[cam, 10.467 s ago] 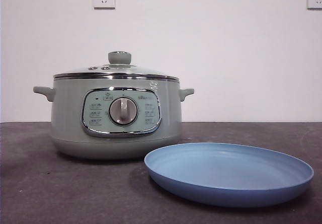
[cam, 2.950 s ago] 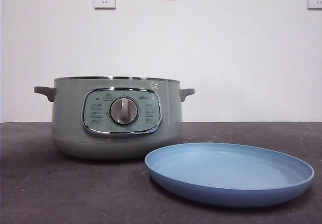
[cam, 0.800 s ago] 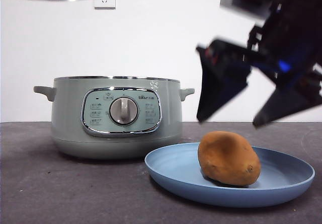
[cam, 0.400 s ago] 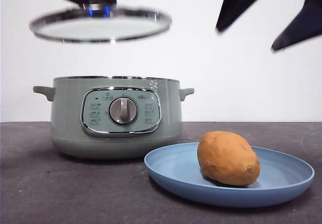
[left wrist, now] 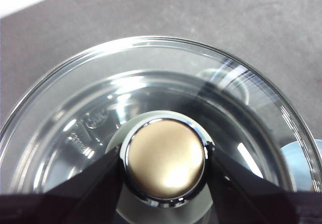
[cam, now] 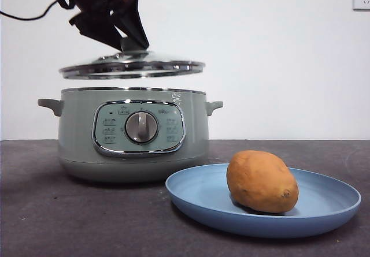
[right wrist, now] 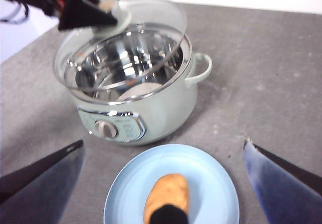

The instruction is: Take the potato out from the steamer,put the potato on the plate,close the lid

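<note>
Potato (cam: 262, 181) on plate (cam: 324, 218); left gripper (left wrist: 166, 158) clenched on lid (cam: 132, 64) knob above steamer (cam: 133, 133); right gripper (right wrist: 163, 183) spread wide. Next we lower lid level onto rim.

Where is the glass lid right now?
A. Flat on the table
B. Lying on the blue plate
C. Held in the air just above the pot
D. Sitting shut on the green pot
C: the left claw grips the lid by its knob, and a gap shows between its rim and the steamer.
</note>
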`<state>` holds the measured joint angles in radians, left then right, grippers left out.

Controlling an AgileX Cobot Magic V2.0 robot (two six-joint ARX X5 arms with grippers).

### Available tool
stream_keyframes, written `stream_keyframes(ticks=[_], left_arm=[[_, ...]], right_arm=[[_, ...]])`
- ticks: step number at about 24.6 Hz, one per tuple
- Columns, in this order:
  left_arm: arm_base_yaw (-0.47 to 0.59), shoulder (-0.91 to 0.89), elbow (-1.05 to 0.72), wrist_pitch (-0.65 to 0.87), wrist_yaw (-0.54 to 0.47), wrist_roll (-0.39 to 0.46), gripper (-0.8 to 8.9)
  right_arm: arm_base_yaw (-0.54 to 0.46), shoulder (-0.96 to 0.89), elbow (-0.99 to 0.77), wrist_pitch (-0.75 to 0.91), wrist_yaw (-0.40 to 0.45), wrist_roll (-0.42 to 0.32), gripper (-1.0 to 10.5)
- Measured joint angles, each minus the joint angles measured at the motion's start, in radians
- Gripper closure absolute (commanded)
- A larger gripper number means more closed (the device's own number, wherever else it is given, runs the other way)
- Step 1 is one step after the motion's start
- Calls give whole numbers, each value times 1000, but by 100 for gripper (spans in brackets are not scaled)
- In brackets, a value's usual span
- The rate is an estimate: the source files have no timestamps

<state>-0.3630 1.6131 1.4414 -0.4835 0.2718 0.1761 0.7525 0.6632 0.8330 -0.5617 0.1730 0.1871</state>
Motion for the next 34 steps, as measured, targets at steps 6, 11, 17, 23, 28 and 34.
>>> stream_keyframes(ticks=[6, 11, 17, 23, 28, 34], left_arm=[[-7, 46, 0, 8, -19, 0, 822], [-7, 48, 0, 11, -19, 0, 822], [-8, 77, 1, 10, -18, 3, 822], [-8, 77, 4, -1, -18, 3, 237], [-8, 77, 4, -12, -15, 3, 240], [-8, -16, 4, -75, -15, 3, 240]], right_arm=[[0, -3, 3, -7, 14, -4, 348], [0, -2, 3, -6, 14, -15, 348], [0, -2, 3, -6, 14, -15, 348], [0, -2, 3, -6, 14, -15, 348], [0, -2, 3, -6, 14, -15, 348], [0, -2, 3, -13, 13, -15, 348]])
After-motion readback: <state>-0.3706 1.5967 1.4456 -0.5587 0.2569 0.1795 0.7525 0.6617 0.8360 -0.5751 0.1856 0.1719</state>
